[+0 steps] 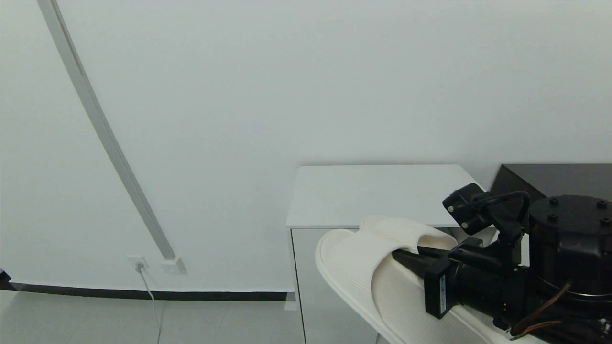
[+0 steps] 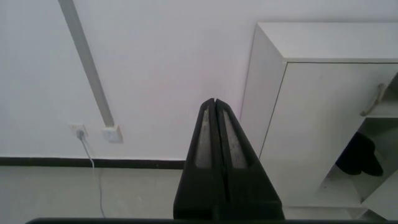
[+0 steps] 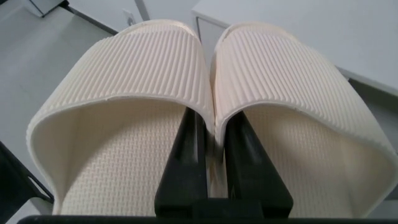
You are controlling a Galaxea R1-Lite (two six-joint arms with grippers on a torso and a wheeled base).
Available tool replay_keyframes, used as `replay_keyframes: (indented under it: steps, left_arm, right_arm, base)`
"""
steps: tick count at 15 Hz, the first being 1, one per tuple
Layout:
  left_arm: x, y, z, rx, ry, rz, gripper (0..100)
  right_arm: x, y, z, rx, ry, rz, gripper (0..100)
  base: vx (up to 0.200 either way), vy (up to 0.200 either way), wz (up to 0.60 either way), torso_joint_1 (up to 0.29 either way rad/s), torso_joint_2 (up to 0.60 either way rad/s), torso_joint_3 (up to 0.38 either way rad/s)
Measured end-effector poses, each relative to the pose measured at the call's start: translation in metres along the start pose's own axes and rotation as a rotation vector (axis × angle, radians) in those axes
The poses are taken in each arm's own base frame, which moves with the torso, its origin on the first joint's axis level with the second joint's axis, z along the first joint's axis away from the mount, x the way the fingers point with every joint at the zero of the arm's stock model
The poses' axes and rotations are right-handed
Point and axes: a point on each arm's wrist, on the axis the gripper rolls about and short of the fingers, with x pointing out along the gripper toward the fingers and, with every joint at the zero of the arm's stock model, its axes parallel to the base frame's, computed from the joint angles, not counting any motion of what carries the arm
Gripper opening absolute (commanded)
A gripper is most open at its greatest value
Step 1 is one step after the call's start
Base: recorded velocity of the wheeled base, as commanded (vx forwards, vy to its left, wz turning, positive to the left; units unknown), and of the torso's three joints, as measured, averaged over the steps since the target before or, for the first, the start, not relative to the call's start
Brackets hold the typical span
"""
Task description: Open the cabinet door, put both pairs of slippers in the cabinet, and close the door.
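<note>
The right gripper (image 3: 214, 155) holds a pair of cream slippers (image 3: 124, 81) up in the air in front of the white cabinet (image 1: 373, 196), low on the right of the head view. The slippers lie side by side with their ribbed uppers pointing away from the wrist. One of the fingers (image 3: 186, 155) runs inside one slipper and the other finger inside its neighbour, so the two adjoining inner edges are pinched together between them. The fingers are nearly closed, with only those edges between them. In the head view the pair tilts, its toes towards the cabinet's front edge and just below the cabinet's top. The left gripper (image 2: 214, 143) is held up facing the white wall (image 2: 155, 62), its fingers pressed flat together with nothing between them. Beyond it the cabinet stands against the wall with a handle (image 2: 372, 101) on its front panel. Past that panel an open compartment shows a dark shape (image 2: 360, 155) on a shelf. A socket (image 1: 137, 263) with a cable (image 1: 152, 296) sits low on the wall, above the floor (image 1: 95, 320).
</note>
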Motion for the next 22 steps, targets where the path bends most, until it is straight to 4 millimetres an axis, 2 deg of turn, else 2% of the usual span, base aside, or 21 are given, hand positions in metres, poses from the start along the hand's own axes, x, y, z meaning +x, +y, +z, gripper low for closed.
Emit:
replay_keyframes:
  steps: [12,22]
  left_arm:
    - [-0.0001,0.0000,0.0004,-0.029,-0.001,0.000,0]
    - [-0.0001,0.0000,0.0004,-0.028,-0.001,-0.001,0]
  right_arm:
    - [0.0012,0.0003,-0.0041,-0.003,0.014,0.001,0]
    - [0.0013,0.0010,-0.0056,-0.005,0.019,0.004,0]
  base:
    - [0.000,0.000,0.00,0.000,0.00,0.000]
    - [0.000,-0.200,0.00,0.004,0.00,0.002]
